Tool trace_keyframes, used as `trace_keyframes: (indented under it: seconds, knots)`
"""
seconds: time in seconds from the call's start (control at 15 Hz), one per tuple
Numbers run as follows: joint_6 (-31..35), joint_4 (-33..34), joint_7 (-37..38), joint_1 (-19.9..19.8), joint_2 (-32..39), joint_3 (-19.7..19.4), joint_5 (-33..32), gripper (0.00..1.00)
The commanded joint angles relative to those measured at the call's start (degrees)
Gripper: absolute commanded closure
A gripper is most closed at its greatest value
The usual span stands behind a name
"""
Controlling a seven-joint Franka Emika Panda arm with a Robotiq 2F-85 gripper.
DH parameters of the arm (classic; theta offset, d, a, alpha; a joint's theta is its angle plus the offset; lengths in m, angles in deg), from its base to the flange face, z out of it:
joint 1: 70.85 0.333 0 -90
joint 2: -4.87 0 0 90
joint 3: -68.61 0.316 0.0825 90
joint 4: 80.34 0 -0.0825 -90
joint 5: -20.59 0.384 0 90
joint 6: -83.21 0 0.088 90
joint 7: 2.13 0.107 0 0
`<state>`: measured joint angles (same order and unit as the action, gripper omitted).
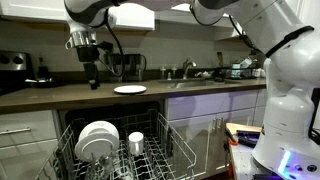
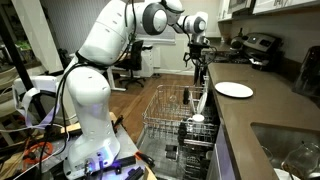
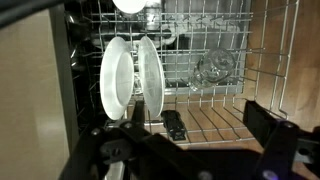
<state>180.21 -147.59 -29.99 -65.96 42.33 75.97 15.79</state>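
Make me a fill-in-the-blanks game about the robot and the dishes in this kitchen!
1. One white plate lies flat on the ___.
2. The gripper hangs beside that plate, holding nothing, with its jaws ___.
3. In the wrist view, ___ white plates stand on edge, side by side, in the dishwasher rack.
4. In both exterior views the dishwasher rack is pulled ___.
Missing words: counter; open; two; out.
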Motion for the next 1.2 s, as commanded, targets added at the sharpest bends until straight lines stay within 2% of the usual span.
trace_keyframes:
  seconds: [0.0, 0.4, 0.87, 1.13]
  knots:
    - [-0.6, 0.8, -0.2, -0.1, 0.1, 0.0, -0.1, 0.00]
    - [3.2, 0.8, 0.6, 1.0, 2.9, 0.3, -0.4, 0.00]
    - [11.8, -1.3, 3.5, 3.7, 8.8, 0.1, -1.2, 0.00]
    - [13.7, -2.5, 5.7, 4.9, 12.0, -1.2, -3.1, 0.00]
